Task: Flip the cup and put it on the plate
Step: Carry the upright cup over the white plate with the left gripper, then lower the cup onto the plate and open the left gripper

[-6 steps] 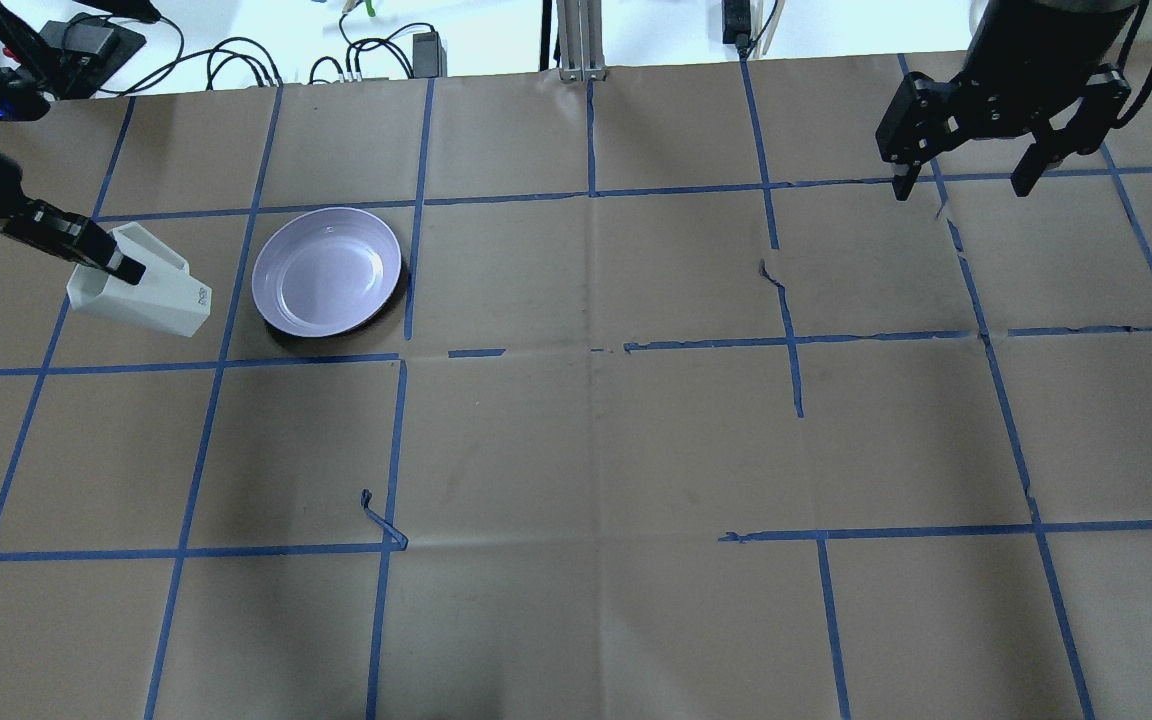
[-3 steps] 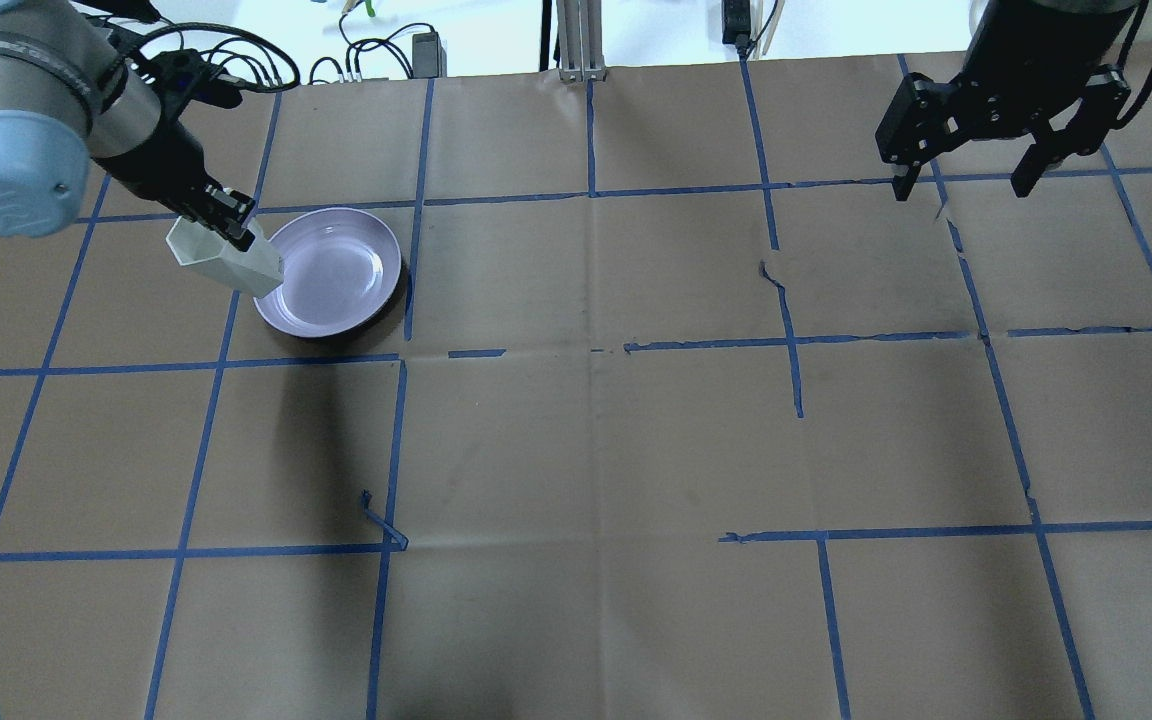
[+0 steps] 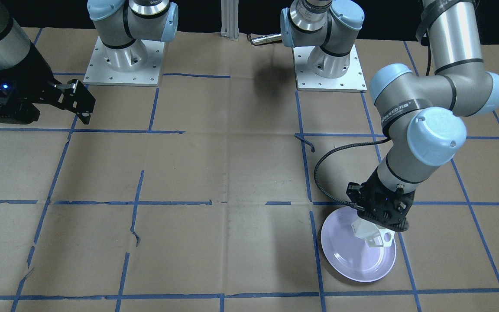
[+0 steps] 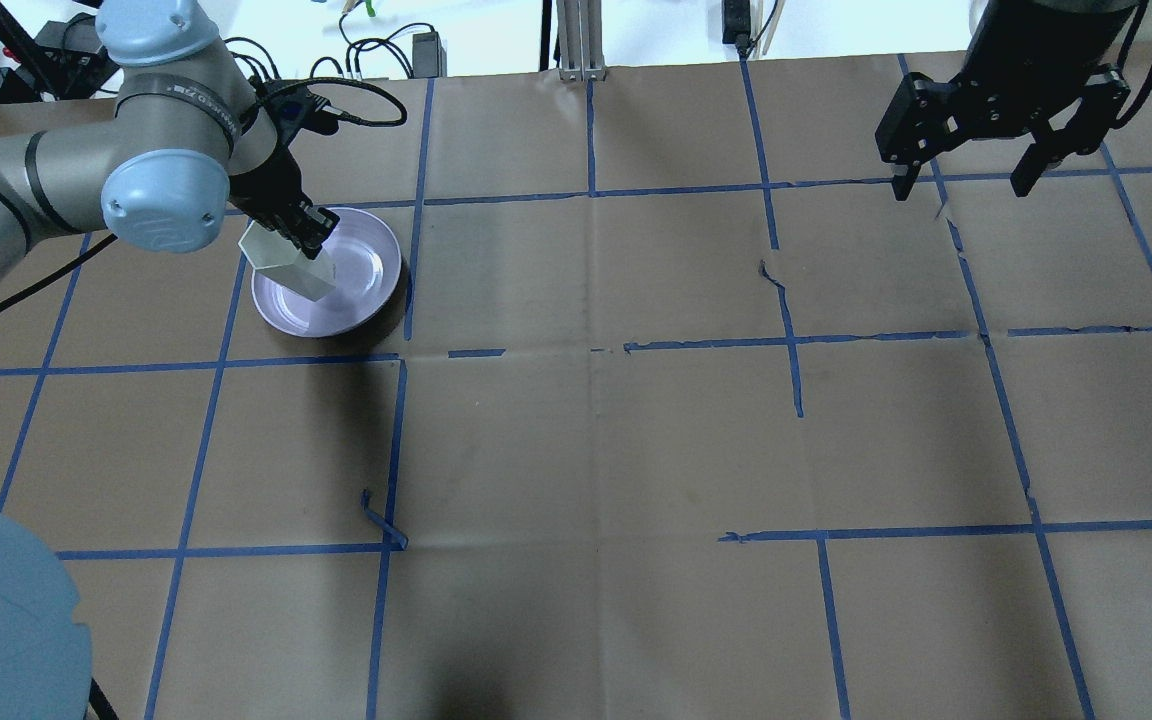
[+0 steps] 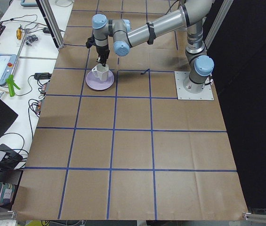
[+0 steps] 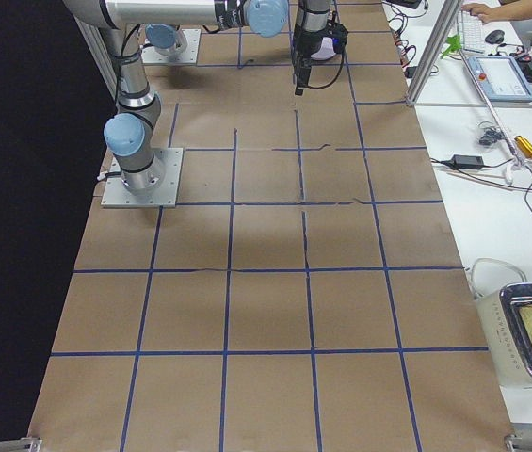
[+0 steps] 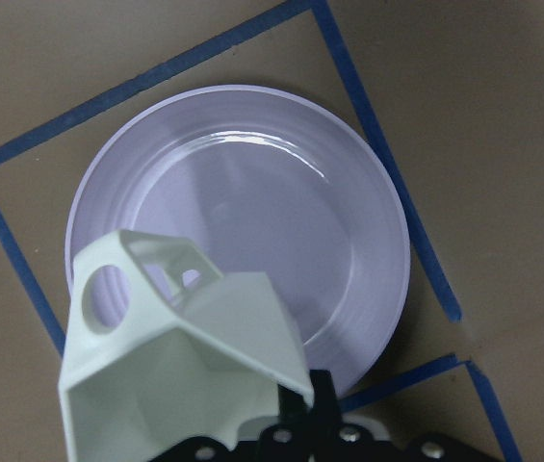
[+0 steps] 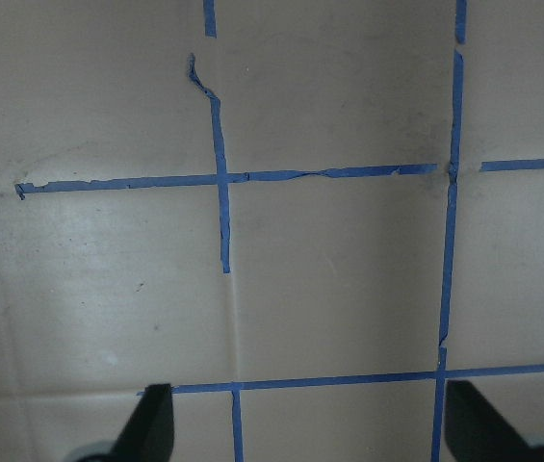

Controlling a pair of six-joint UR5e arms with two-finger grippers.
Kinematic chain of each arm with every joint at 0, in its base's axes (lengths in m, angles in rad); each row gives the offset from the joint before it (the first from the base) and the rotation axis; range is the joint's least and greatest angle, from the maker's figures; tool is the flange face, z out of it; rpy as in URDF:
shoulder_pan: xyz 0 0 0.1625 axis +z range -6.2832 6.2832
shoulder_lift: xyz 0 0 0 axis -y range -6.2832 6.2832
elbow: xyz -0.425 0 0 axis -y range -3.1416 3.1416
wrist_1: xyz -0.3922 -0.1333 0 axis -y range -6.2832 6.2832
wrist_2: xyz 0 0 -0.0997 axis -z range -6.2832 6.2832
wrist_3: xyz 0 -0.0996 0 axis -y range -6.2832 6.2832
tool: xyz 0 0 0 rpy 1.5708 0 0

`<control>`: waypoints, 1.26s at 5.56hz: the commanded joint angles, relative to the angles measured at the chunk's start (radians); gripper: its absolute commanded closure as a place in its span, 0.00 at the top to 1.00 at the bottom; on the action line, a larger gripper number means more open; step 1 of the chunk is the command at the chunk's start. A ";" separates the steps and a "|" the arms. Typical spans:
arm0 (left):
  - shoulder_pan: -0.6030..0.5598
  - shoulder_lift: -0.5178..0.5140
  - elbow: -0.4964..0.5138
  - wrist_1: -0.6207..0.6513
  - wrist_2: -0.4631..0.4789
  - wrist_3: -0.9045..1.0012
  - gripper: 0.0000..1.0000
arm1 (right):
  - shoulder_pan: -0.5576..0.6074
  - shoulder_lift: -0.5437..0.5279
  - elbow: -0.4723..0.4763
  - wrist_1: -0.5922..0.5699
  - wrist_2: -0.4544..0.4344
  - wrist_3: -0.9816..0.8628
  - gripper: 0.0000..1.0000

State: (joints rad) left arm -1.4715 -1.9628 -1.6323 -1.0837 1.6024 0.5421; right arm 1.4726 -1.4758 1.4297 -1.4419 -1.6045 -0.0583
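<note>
**Cup turned mouth-up and hanging over the plate; set-down remains**

The cup (image 4: 288, 262) hangs mouth-up in the left gripper (image 4: 304, 228), its narrow base pointing down at the plate (image 4: 361, 262). It leans somewhat off vertical, the base reaching toward the plate's middle. From the left wrist view the open hexagonal mouth faces the camera, and the angular handle sticks out over the plate's near rim. The gripper is clenched on the cup's wall at the rim. The side view from the robot's left shows the cup low over the plate, but no view settles whether the base touches the glaze or hangs just above it.

The plate lies flat on the worktop (image 4: 586, 450), inside one blue-taped square of the brown paper at the robot's far left.

The right gripper (image 4: 964, 188) hovers well apart, over the far right corner of the worktop, its jaws spread wide and holding nothing.

Judged from this, the flip looks done, since the mouth is up and the base is down. What is left is to bring the cup upright, lower it until the base sits flat inside the plate's rim, let go and lift clear. The lean is the risk: released as it hangs, the cup could tip over.
</note>
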 commanded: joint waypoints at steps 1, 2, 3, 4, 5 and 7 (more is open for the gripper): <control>-0.021 -0.036 -0.003 0.031 0.002 0.001 0.10 | 0.000 0.000 0.000 0.000 0.000 0.000 1.00; -0.021 -0.041 -0.004 0.031 0.002 0.001 0.54 | 0.000 0.000 0.000 0.000 0.000 0.000 1.00; -0.020 -0.044 -0.004 0.033 0.001 0.001 0.94 | 0.000 0.000 0.000 0.000 0.000 0.000 1.00; -0.021 -0.041 -0.003 0.034 0.004 0.001 0.95 | 0.000 0.000 0.000 0.000 0.000 0.000 1.00; -0.030 -0.012 0.009 0.016 0.001 -0.007 0.95 | 0.000 0.000 0.000 0.000 0.000 0.000 1.00; -0.045 0.108 0.055 -0.158 -0.010 -0.239 0.96 | 0.000 0.000 0.000 0.000 0.000 0.000 1.00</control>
State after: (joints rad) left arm -1.5084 -1.9118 -1.6008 -1.1526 1.5961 0.4115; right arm 1.4726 -1.4756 1.4297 -1.4419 -1.6045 -0.0583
